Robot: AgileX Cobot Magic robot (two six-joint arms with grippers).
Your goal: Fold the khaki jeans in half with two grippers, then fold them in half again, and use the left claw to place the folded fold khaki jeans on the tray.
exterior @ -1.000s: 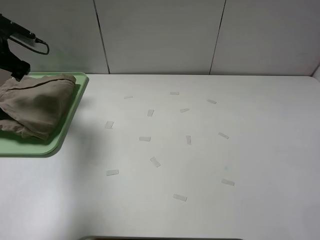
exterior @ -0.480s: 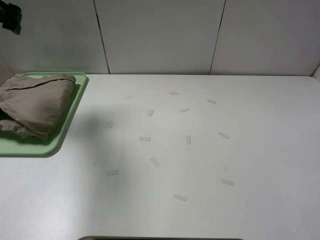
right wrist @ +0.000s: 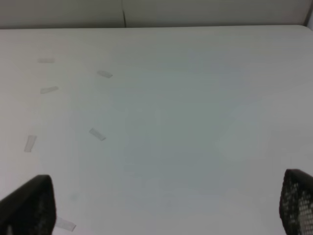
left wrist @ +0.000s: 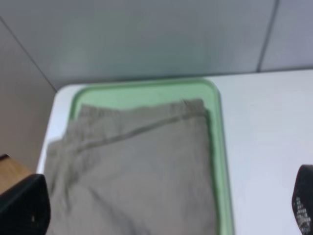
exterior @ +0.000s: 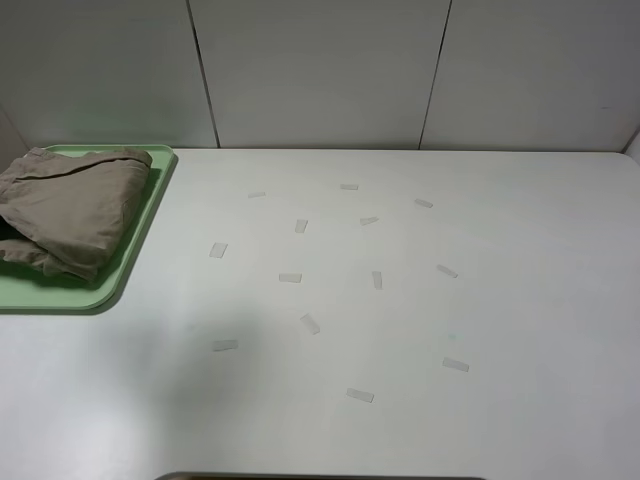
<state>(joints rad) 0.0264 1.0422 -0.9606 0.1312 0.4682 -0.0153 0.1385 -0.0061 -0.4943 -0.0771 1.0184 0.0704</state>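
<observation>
We see that the left arm, which stood at the ten o'clock corner above the tray (exterior: pixel 140 240) a second ago, has left the high view; its shadow on the counter (exterior: pixel 420 330) has faded.

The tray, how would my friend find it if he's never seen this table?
Look at the big white table, then go to its far left corner. The tray is flat, pale green and low-rimmed, with the folded khaki jeans lying on it; everything else there is tiny pale tape strips.

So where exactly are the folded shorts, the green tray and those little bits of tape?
khaki jeans (exterior: pixel 70 212): high camera view, middle of the folded cloth.
tray (exterior: pixel 150 215): high camera view, its bare right rim.
tape strips (exterior: pixel 310 323): high camera view, one strip near the table's middle.
</observation>
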